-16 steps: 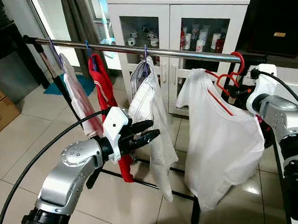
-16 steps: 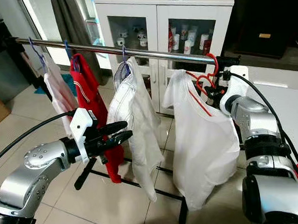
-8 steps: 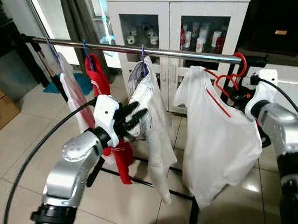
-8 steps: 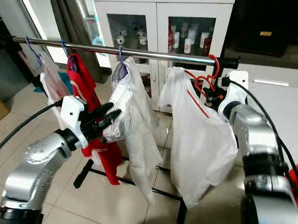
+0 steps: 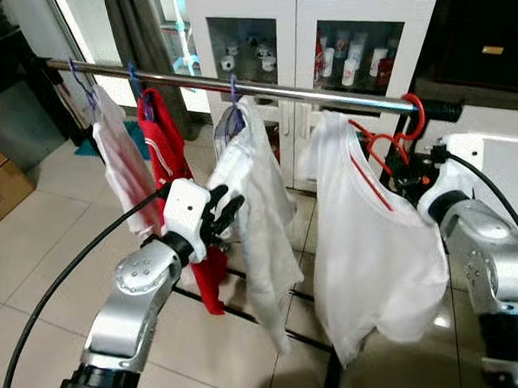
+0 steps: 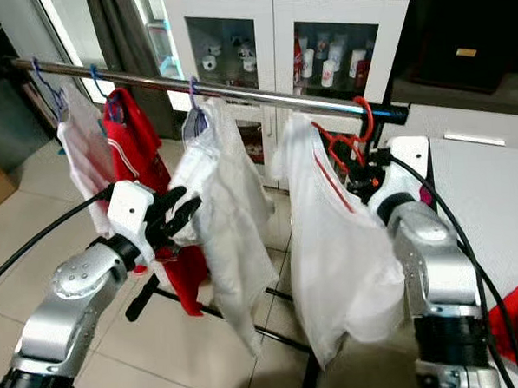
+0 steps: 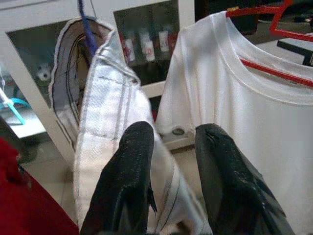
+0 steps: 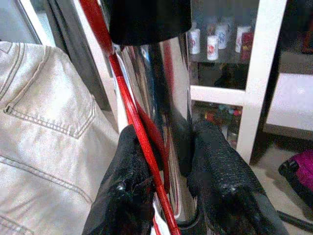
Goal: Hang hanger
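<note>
Tiled floor (image 5: 35,232), white cabinet (image 5: 311,35) behind the rail (image 5: 323,95) — my right end effector (image 8: 164,161) grips the red hanger (image 5: 386,139); left end effector (image 7: 171,161) narrowly open by white jeans (image 5: 251,203).

Clothes rail (image 5: 323,96): chrome bar on a dark frame, black cap at its right end, standing on a pale tiled floor (image 5: 36,249). Hung along it, from the robot's left:
- pale pink garment (image 5: 119,171) on a purple hanger
- red garment (image 5: 172,164), beside the pink one
- white jeans on a blue hook
- white T-shirt (image 5: 374,240) on a red hanger (image 5: 386,139), its hook over the bar near the capped end
</note>
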Motion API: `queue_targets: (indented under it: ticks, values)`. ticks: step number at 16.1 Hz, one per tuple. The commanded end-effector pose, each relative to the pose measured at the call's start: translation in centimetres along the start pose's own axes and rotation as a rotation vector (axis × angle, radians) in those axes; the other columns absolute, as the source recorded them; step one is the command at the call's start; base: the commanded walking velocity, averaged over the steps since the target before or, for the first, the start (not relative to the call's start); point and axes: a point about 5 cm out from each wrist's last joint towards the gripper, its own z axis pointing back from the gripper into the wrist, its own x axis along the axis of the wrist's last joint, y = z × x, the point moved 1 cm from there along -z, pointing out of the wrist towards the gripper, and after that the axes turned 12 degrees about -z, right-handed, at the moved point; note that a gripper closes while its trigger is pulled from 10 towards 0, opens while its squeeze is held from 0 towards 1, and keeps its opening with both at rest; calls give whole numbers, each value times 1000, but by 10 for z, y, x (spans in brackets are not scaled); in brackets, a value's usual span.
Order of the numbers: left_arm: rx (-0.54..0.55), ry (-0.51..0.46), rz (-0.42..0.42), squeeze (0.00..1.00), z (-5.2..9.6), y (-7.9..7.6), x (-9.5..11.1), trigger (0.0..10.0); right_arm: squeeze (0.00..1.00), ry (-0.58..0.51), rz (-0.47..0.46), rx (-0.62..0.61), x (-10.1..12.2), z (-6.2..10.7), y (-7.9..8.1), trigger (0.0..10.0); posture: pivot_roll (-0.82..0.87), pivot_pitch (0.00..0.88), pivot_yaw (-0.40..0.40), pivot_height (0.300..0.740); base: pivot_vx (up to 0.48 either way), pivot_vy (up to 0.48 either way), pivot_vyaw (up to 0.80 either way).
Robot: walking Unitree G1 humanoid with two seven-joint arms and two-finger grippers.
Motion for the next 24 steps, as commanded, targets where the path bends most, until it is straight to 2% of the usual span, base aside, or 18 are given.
queue_targets:
  ticks: [1,3,5,7,10,12,15,17,19,20,21,24]
  values:
    - [13,3,-20,0,-3,2,1,10000,0,-220,28,104,48,2,24,0,11,0,58,740,0,0,0]
    - [13,10,-31,0,-5,2,1,10000,0,-213,57,116,47,-4,29,0,7,0,64,740,0,0,0]
    - [6,21,-35,0,-7,1,-1,10000,0,-194,36,105,43,-17,31,0,6,0,70,740,0,0,0]
    - [-6,35,-47,0,-10,1,-3,10000,0,-113,32,46,29,-49,29,0,22,0,67,740,0,0,0]
    - [9,46,-60,0,-13,4,-2,10000,0,-37,73,-27,16,-66,25,0,44,0,54,740,0,0,0]
    - [16,51,-58,0,-11,6,-2,10000,0,12,100,-67,6,-68,19,0,53,0,48,740,0,0,0]
    - [19,71,-55,0,-9,8,-6,10000,0,67,155,-196,-9,-64,-9,0,42,0,58,740,0,0,0]
    - [18,69,-41,0,-10,9,-5,10000,0,59,172,-236,-11,-60,-21,0,36,0,68,740,0,0,0]
    - [28,75,-24,0,-11,13,-6,10000,0,14,219,-240,-9,-55,-26,0,27,0,77,740,0,0,0]
    - [34,78,-20,0,-11,15,-6,10000,0,4,206,-229,-9,-54,-25,2039,26,0,77,740,0,0,0]
    - [56,84,-9,0,-12,19,-6,10000,0,-2,167,-199,-14,-53,-23,10000,28,0,77,740,0,0,0]
    - [58,84,1,0,-11,20,-5,10000,0,-7,66,-175,-18,-51,-21,10000,32,0,75,740,0,0,0]
